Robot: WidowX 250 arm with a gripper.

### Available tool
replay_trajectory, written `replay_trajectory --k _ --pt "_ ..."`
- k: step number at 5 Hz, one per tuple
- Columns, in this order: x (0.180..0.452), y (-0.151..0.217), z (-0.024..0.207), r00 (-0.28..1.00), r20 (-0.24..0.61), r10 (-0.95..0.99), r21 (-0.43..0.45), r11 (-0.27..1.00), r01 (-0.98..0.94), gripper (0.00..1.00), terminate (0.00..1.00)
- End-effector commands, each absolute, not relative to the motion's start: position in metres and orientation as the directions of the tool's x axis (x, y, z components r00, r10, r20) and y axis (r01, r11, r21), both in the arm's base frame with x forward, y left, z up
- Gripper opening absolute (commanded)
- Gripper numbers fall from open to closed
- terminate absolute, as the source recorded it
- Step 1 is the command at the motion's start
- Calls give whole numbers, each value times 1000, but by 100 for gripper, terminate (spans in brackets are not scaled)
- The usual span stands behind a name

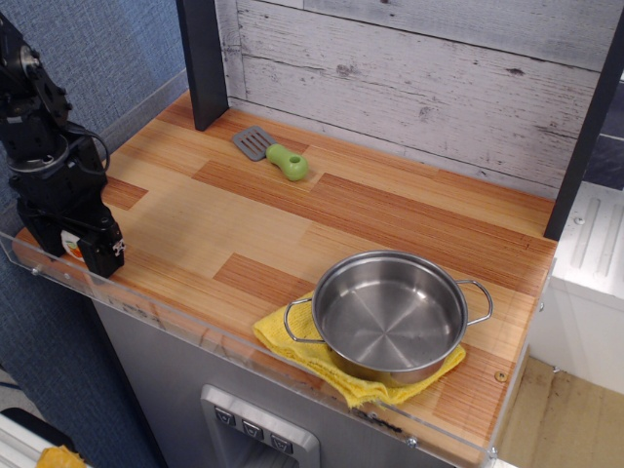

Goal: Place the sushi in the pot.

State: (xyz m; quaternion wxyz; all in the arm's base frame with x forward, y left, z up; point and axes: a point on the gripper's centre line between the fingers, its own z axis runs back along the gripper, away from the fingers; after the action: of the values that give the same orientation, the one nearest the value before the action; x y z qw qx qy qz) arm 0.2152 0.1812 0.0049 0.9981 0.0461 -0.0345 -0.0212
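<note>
The sushi (70, 243) sits on the wooden counter at the front left corner. Only a small white and orange patch of it shows between the black fingers. My gripper (73, 246) is lowered down over it, with one finger on each side, and the jaws look open around it. The sushi rests on the counter. The pot (390, 314) is a shiny steel pot with two loop handles. It stands empty on a yellow cloth (331, 370) at the front right, far from the gripper.
A green-handled spatula (273, 154) lies at the back of the counter. A clear plastic lip (175, 327) runs along the front edge. A dark post (203, 58) stands at the back left, and a plank wall behind.
</note>
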Motion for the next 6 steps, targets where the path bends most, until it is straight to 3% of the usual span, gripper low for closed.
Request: replay_trajectory --k 1,2,3,4,5,6 --pt "213 176 4 997 72 -10 99 995 3 0 0" --pt "216 170 24 997 83 -2 111 994 -7 0 0" --pt "225 150 74 989 141 31 140 989 -51 0 0" --pt "256 100 125 979 205 10 146 988 -41 0 0" --pt "289 48 157 955 267 -131 113 988 104 0 0" --pt "319 -3 137 917 297 -265 25 963 270 0 0"
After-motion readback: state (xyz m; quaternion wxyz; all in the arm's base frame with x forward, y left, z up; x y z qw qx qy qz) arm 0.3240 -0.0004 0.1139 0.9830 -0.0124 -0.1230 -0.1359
